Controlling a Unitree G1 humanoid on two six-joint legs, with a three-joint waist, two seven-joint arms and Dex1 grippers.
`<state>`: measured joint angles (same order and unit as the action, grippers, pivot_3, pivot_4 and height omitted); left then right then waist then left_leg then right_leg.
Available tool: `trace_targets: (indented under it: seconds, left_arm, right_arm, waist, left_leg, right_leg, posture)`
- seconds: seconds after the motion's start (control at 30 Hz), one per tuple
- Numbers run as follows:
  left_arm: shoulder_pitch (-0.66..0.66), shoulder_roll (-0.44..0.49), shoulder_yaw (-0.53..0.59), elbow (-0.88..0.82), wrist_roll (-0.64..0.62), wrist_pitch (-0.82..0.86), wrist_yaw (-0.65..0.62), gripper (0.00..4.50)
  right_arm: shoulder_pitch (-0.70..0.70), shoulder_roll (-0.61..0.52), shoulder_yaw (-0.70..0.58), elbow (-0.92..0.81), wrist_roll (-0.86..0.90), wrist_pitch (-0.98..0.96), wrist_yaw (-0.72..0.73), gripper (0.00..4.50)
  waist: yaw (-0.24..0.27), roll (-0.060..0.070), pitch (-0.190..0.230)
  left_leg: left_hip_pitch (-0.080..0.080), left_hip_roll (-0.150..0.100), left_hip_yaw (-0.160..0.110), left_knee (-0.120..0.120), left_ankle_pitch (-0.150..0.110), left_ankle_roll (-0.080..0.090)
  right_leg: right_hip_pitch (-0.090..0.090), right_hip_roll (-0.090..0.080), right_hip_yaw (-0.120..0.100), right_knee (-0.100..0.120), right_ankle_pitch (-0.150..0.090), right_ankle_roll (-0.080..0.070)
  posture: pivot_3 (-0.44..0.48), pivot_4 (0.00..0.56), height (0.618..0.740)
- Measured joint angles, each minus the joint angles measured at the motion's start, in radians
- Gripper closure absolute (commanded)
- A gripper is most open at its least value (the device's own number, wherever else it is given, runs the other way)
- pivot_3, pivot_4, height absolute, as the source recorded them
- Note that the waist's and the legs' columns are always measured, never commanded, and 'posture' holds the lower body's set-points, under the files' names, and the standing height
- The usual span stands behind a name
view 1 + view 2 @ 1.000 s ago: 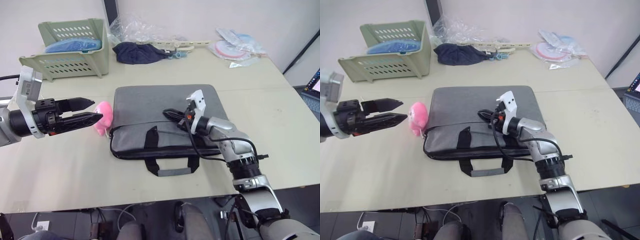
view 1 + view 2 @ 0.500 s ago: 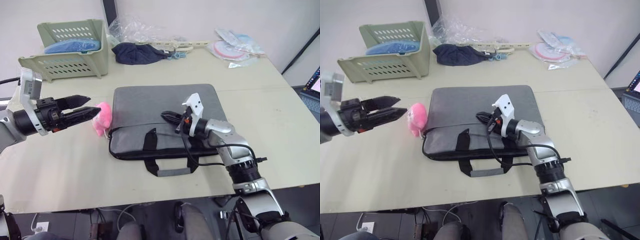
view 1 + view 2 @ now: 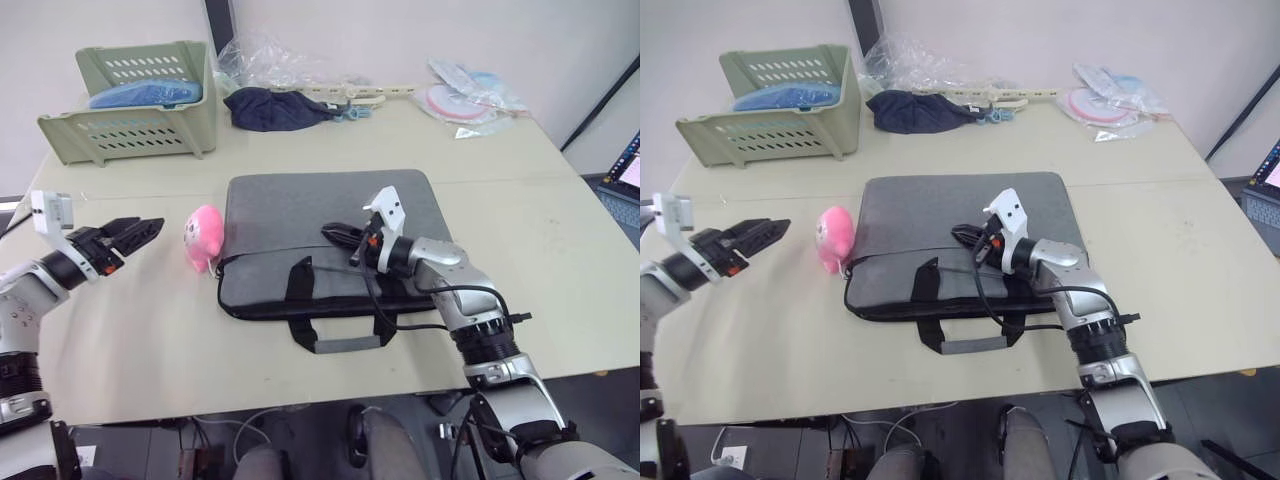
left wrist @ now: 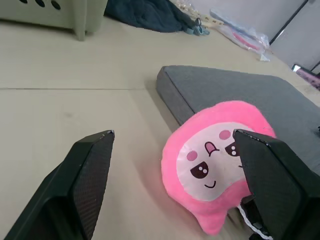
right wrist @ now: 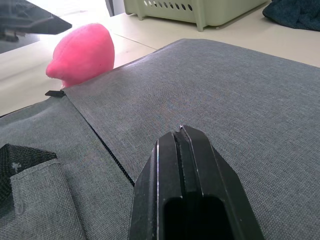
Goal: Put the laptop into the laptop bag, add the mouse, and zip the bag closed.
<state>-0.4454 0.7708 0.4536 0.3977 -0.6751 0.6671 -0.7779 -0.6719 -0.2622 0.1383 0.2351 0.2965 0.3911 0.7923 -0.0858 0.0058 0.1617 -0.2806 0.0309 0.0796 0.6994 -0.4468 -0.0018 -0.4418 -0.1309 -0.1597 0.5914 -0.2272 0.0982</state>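
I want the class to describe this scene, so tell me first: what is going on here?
A two-armed robot works at a table on a grey laptop bag lying flat. Its right gripper, fingers shut, hovers low over the bag's top, above the handles. Its left gripper is open and held off to the side, apart from the bag, pointing at a pink plush that sits against the bag's edge. Neither gripper holds anything.

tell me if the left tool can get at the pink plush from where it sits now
Probably yes. The left tool is open and points at the pink plush, which lies on the table beside the laptop bag. Bare tabletop lies between them; the plush sits close against the bag's edge.
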Motion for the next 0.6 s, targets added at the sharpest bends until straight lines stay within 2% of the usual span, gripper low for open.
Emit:
trace_targets:
  seconds: [0.3,0.6]
  left_arm:
    - [-0.105,-0.092,-0.004,0.094,-0.003,-0.02,-0.036,0.39]
    - [-0.12,-0.134,-0.048,0.129,0.013,-0.023,-0.064,0.39]
  right_arm:
    - [0.011,-0.002,-0.006,-0.007,0.0,0.001,0.0,4.39]
    - [0.018,-0.002,-0.009,-0.021,0.0,0.005,-0.007,4.39]
  waist:
    - [0.002,-0.003,-0.002]
    - [0.002,-0.003,-0.002]
  left_leg:
    - [0.0,0.0,-0.001,0.0,0.0,0.0]
    - [0.0,0.0,-0.002,0.0,0.0,0.0]
  right_leg:
    - [0.001,0.0,-0.001,0.0,0.0,0.0]
    - [0.001,0.0,-0.002,0.0,0.0,0.0]
  posture:
    - [0.0,0.15,0.74]
    - [0.0,0.15,0.74]
